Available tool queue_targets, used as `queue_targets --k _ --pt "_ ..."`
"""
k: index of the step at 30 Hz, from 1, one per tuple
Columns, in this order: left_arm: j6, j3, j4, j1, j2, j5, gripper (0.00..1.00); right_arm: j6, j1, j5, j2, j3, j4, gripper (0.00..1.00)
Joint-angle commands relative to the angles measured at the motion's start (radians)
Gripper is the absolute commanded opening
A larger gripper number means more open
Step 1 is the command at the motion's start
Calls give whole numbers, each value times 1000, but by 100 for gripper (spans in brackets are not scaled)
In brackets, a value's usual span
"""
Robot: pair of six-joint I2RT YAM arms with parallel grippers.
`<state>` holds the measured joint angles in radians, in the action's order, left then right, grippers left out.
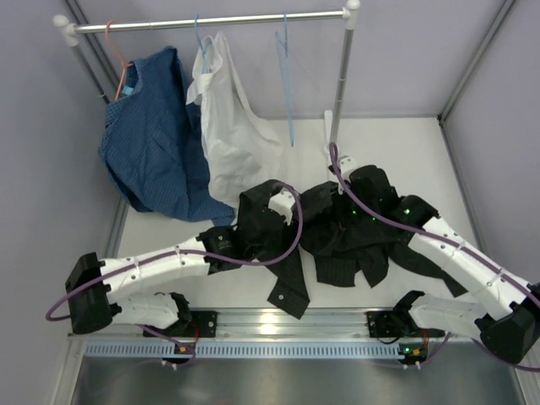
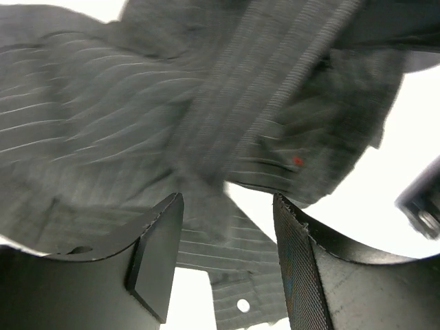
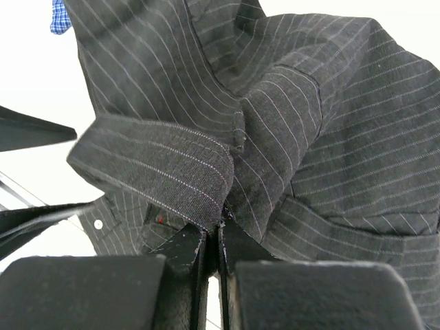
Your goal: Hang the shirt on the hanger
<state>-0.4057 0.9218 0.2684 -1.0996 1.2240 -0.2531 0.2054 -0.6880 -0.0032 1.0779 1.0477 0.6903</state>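
The left tool [image 2: 225, 237] stands spread, with the shirt [image 1: 342, 253] just beyond its fingers and not gripped. The right tool [image 3: 218, 237] is pressed together, pinching a banded fold of it. The shirt lies crumpled mid-desk [image 1: 405, 143] between both arms, its length running left to right. Farther back the hanger [image 1: 288, 93] hangs bare on the rail [image 1: 211, 21], nearer the right arm. The white shirt [image 1: 232, 126] crowds the hanger's left side.

free: table [image 1: 401, 152] right of post [image 1: 342, 80] | blocked: black shirt [image 1: 337, 253] centre, white shirt [image 1: 232, 126] left
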Motion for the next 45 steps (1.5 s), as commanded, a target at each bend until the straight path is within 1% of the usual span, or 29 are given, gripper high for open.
queue_targets --k 1,3,4,5,7,10,12,15,17,18,19,24,25,27,31,32,33,34,36,37,38,39,40,41,42,45 --pt "-97 -31 -40 -57 -31 -347 59 23 18 -11 20 75 8 0" --pt "-168 -43 -38 -103 -23 -426 59 32 19 -11 24 86 -1 0" --pt "-192 -55 -40 -117 -15 -496 59 41 19 -12 25 87 -6 0" --pt "-231 -58 -41 -127 0 -520 59 43 18 -15 27 93 -14 0" --pt "-260 -61 -43 -141 26 -557 59 49 18 -30 30 100 -17 0" --pt "-291 -58 -57 -146 75 -554 57 51 19 -35 31 109 -17 0" --pt "-288 -44 -81 -177 112 -560 53 51 24 -29 34 117 -17 0" --pt "-280 -37 -126 -218 147 -581 51 49 28 -34 46 124 -17 0" --pt "-285 -29 -130 -221 173 -592 49 51 30 -41 50 130 -17 0" --pt "-285 -21 -127 -221 196 -616 44 52 30 -50 50 130 -20 0" --pt "-289 -20 -127 -221 204 -627 42 54 30 -53 48 130 -23 0" --pt "-301 -12 -130 -218 244 -644 42 51 31 -67 40 136 -21 0" --pt "-300 -11 -129 -217 256 -649 41 51 30 -70 39 138 -21 0" --pt "-297 -8 -130 -207 265 -650 27 48 30 -78 37 140 -20 0" --pt "-274 -8 -129 -197 253 -657 11 48 31 -80 34 121 -21 0" --pt "-263 -8 -124 -183 238 -654 0 45 31 -81 33 117 -23 0" --pt "-260 -2 -109 -174 227 -646 0 40 34 -83 31 109 -28 0" --pt "-233 3 -92 -161 210 -628 0 38 38 -86 31 95 -29 1" --pt "-159 20 -61 -102 151 -449 0 31 57 -104 31 86 -38 10" --pt "-153 32 -34 -76 132 -380 0 28 67 -115 31 83 -41 16" --pt "-153 55 29 -22 112 -233 0 23 82 -129 31 87 -43 36" --pt "-147 61 50 15 80 -118 0 14 88 -147 28 92 -46 46" --pt "-139 64 69 50 65 -7 0 9 94 -150 25 113 -41 51" --pt "-136 63 80 88 52 74 0 2 100 -152 22 123 -43 55" --pt "-128 57 86 92 28 165 0 -6 105 -152 10 132 -43 56" --pt "-117 58 104 93 2 233 0 -15 120 -168 1 178 -43 61"
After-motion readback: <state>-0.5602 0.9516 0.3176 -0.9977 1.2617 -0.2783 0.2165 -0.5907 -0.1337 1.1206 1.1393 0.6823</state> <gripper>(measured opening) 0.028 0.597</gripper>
